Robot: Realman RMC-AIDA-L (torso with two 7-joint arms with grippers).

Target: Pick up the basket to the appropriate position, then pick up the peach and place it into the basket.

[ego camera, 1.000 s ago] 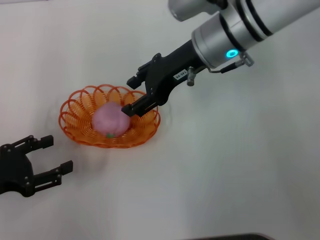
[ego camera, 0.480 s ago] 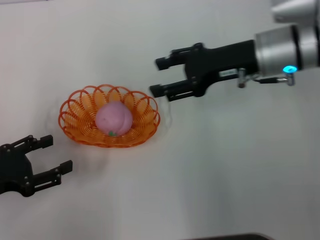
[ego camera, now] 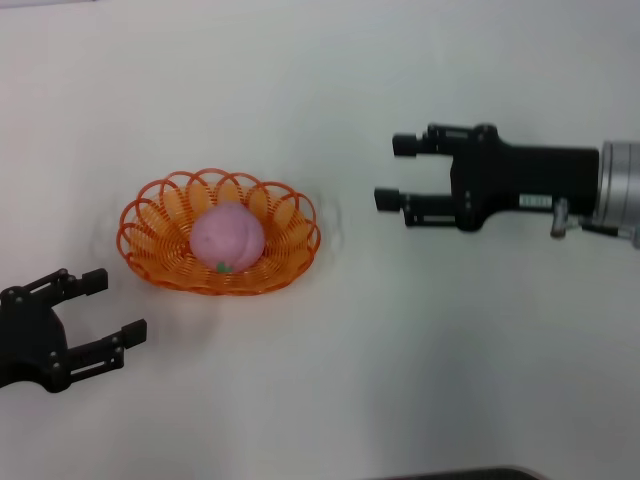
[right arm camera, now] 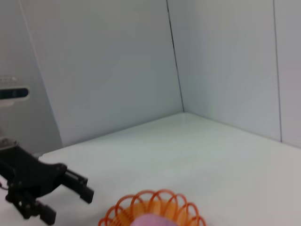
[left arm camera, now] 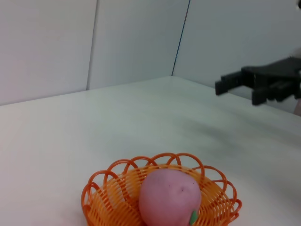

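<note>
Peach [ego camera: 227,237] in basket [ego camera: 160,270]; right gripper [ego camera: 395,172] fingers spread, well apart

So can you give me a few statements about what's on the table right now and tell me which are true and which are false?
1. The peach lies inside the basket. True.
2. The right gripper is holding the peach. False: its fingers are open and empty, well off to the basket's right.
3. The left gripper sits near the basket with its fingers open and nothing in them. True.
4. The basket is tipped on its side. False: it sits flat on the table, opening upward.
5. The peach has a small green mark on it. True.
</note>
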